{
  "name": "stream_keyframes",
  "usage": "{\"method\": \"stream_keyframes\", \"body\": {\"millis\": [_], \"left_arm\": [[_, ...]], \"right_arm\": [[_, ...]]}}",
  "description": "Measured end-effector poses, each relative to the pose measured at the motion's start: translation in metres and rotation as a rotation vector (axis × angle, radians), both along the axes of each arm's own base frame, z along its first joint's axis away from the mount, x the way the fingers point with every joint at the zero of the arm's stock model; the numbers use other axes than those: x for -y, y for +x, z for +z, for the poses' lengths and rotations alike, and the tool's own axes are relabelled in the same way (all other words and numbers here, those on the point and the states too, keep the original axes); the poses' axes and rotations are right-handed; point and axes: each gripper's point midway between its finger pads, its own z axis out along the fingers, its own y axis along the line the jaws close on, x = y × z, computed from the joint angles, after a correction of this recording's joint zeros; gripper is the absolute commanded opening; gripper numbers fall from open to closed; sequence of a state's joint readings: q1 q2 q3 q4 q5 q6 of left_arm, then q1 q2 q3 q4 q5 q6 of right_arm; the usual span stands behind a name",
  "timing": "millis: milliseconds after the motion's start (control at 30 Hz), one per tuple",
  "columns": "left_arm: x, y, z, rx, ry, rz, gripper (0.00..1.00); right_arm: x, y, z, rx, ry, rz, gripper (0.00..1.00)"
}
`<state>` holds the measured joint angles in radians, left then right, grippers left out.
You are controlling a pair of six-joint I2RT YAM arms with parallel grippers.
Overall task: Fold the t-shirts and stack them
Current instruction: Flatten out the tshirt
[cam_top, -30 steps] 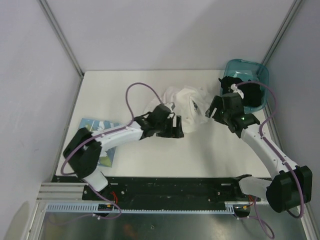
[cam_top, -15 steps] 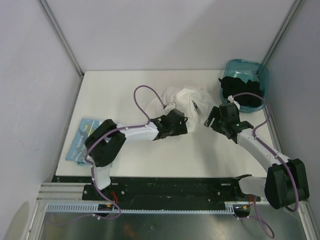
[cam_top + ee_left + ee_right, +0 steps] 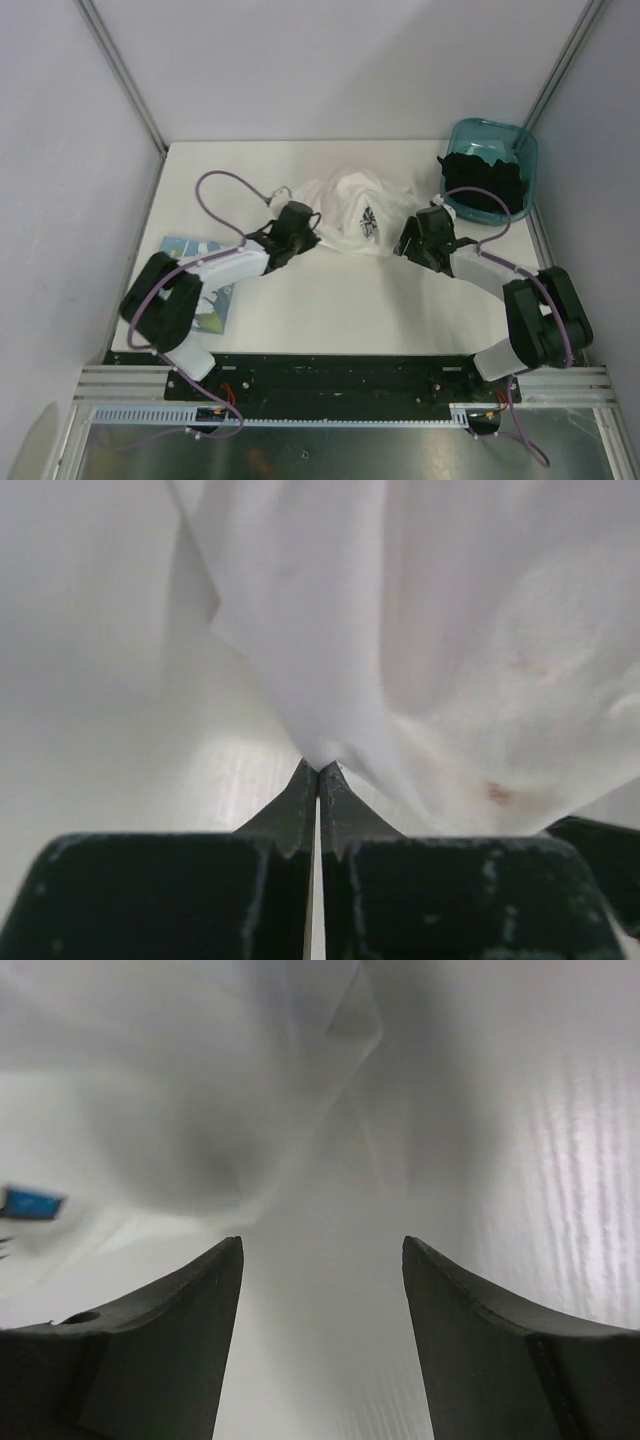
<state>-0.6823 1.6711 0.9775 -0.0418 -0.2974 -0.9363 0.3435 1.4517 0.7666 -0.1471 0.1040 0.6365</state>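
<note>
A crumpled white t-shirt with a small blue print lies at the back middle of the table. My left gripper is at its left edge, shut, and the wrist view shows a fold of the white cloth pinched at the gripper tips. My right gripper sits low at the shirt's right edge with its jaws open. In the right wrist view, cloth lies just ahead of the gripper and nothing is between the fingers. A flat rectangular item with a light-blue graphic lies front left, partly under the left arm.
A teal plastic bin holding dark clothes stands at the back right corner, close behind the right arm. Grey walls enclose the table on the left, back and right. Purple cables loop over both arms.
The left gripper has moved left and shut on the shirt's edge, drawing the cloth out leftward. The right gripper has dropped lower to the shirt's right edge, still open.
</note>
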Motion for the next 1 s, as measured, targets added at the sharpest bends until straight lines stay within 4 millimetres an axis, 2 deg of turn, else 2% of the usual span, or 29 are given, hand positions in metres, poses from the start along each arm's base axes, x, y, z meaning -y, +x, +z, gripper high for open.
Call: {"method": "stream_keyframes", "body": {"millis": [167, 233, 400, 467, 533, 667, 700, 767, 900, 1000], "left_arm": [[-0.055, 0.01, 0.034, 0.07, -0.041, 0.122, 0.0], [-0.064, 0.014, 0.045, 0.094, -0.045, 0.139, 0.0], [-0.067, 0.014, 0.054, 0.117, -0.04, 0.124, 0.0], [-0.067, 0.013, 0.052, 0.112, -0.032, 0.116, 0.0], [-0.069, 0.012, 0.051, 0.108, -0.021, 0.112, 0.0], [-0.076, 0.012, 0.051, 0.104, 0.002, 0.111, 0.0], [-0.079, 0.013, 0.052, 0.102, 0.005, 0.113, 0.0], [-0.086, 0.015, 0.058, 0.108, 0.012, 0.119, 0.0], [-0.099, 0.025, 0.081, 0.151, 0.014, 0.141, 0.0], [-0.11, 0.031, 0.103, 0.193, 0.019, 0.155, 0.0]], "right_arm": [[-0.022, -0.001, -0.029, -0.048, -0.02, 0.047, 0.69], [-0.04, 0.006, -0.024, -0.025, -0.013, 0.074, 0.69], [-0.075, 0.005, -0.022, 0.001, 0.0, 0.124, 0.71], [-0.084, 0.0, -0.024, 0.001, -0.002, 0.13, 0.65], [-0.087, -0.001, -0.025, 0.005, -0.004, 0.125, 0.53], [-0.083, 0.01, -0.027, 0.021, -0.018, 0.078, 0.13], [-0.081, 0.014, -0.026, 0.025, -0.023, 0.066, 0.07], [-0.076, 0.024, -0.019, 0.04, -0.033, 0.045, 0.02], [-0.067, 0.046, 0.004, 0.091, -0.063, 0.01, 0.0], [-0.055, 0.051, 0.027, 0.12, -0.093, 0.0, 0.0]]}}
